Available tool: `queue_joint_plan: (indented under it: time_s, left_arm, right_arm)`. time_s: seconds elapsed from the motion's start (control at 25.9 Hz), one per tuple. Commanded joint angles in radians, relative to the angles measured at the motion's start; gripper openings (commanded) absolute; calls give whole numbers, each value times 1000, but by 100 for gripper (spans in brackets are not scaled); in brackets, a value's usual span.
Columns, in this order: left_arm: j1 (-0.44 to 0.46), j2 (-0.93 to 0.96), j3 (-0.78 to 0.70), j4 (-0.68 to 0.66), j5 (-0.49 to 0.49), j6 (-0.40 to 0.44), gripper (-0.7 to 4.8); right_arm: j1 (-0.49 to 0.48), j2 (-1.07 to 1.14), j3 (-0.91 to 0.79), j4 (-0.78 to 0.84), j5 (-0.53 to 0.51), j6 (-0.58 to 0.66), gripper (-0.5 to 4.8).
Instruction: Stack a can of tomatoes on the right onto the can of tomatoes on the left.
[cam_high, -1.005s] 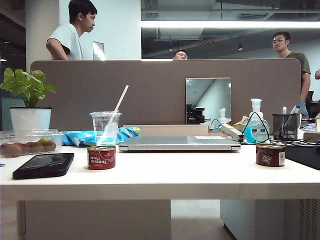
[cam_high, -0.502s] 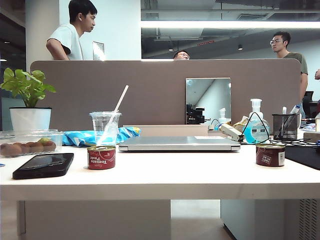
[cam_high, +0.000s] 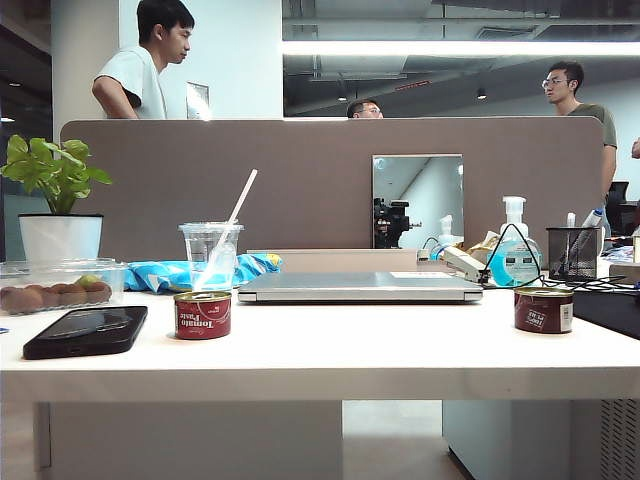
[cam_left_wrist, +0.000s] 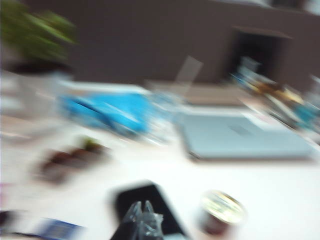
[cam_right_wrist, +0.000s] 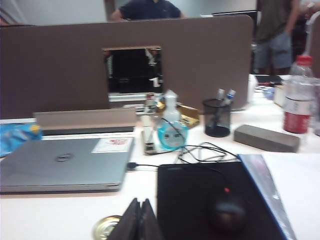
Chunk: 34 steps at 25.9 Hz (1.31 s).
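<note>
Nothing of the stack was done. Both cans stood apart on the pale tabletop, neither lifted nor touched.

Exterior view: the short red tomato can with silver lid on the left sat in front of the clear plastic cup with straw, at about 3 o'clock of the flat black phone. The matching dark red tomato can on the right stood near the table's right edge, at about 4 o'clock of the closed grey laptop. No arm appeared in this view.

Right wrist view: the right gripper, dark fingers pressed together and empty, hung well above the table. The right can's silver lid lay close beside it at about 9 o'clock, not between the fingers.

Left wrist view, badly blurred: the left gripper showed pale fingertips that seemed closed together, though I could not tell for certain, holding nothing. The left can lay near at roughly 3 o'clock of it.

Remaining, as I judged: open, grasp the right can, carry it across, set it atop the left.
</note>
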Motion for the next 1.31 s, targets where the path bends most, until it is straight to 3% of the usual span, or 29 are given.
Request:
queue_joint_plan:
  time_s: [0.04,0.12,0.23,0.39,0.5,0.58,0.66,0.73,1.16,1.31]
  left_arm:
    - [-2,142,44,29,245,6,-5]
    - [-3,230,73,26,299,40,-5]
    - [-26,414,135,23,376,161,-5]
    - [-106,559,186,28,412,210,-5]
    - [-170,618,204,31,410,270,-5]
    - [-219,633,203,28,388,289,-5]
    - [-225,632,203,28,372,288,-5]
    - [-225,633,203,29,362,288,-5]
    - [-225,631,203,14,349,283,-5]
    - [-225,631,203,5,350,253,-5]
  right_arm:
    - [2,63,69,-36,-72,-16,18]
    - [1,126,109,-53,-109,-49,18]
    - [2,296,179,-61,-228,-108,19]
    - [3,512,259,-64,-317,-122,43]
    - [4,701,333,-62,-322,-145,187]
    - [5,918,416,-19,-323,-148,237]
    - [11,1070,457,61,-323,-148,364]
    - [22,1152,472,113,-329,-148,428]
    - [87,1480,499,343,-327,-216,436]
    - [86,1552,499,389,-250,-224,436]
